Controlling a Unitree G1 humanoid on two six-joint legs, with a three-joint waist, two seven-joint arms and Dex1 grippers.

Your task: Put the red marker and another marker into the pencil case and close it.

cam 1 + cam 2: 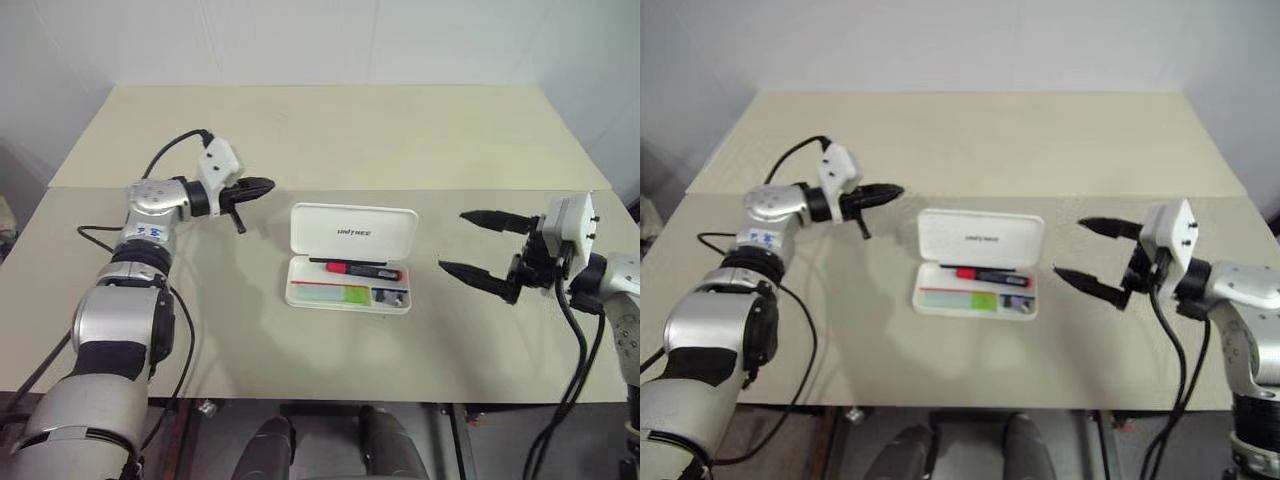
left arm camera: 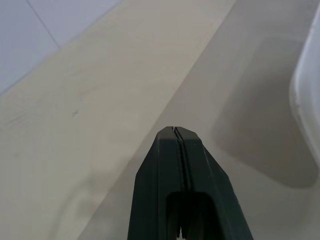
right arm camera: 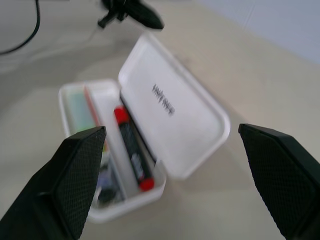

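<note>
The broad beige table [image 1: 330, 130] carries everything, a seam running across it behind the case. Between the two pincers, near the table's middle, sits the white hard-plastic pencil case [image 1: 352, 235] with rounded corners, its hinged lid standing open and tilted back, small dark lettering on the lid's inner face.

The left gripper [image 1: 262, 185], black two-fingered, hangs above the table just beyond the case's rear left corner, apart from it, pointing toward the lid. Its fingers [image 2: 170, 165] are pressed tight together with nothing between them. In the left wrist view a white edge of the case lies off to one side of the closed tips.

The right gripper [image 1: 472, 243] hovers on the case's other side, clear of it, its two black fingers spread wide and empty, aimed at the open tray.

Inside the tray, the short red marker [image 1: 363, 270] with black parts lies along the hinge side. Nearer the front edge lies a pale and yellow-green item [image 1: 333, 294], flat and parallel to the red marker. A small dark item sits in the tray's right-hand corner; what it is I cannot quite make out.
</note>
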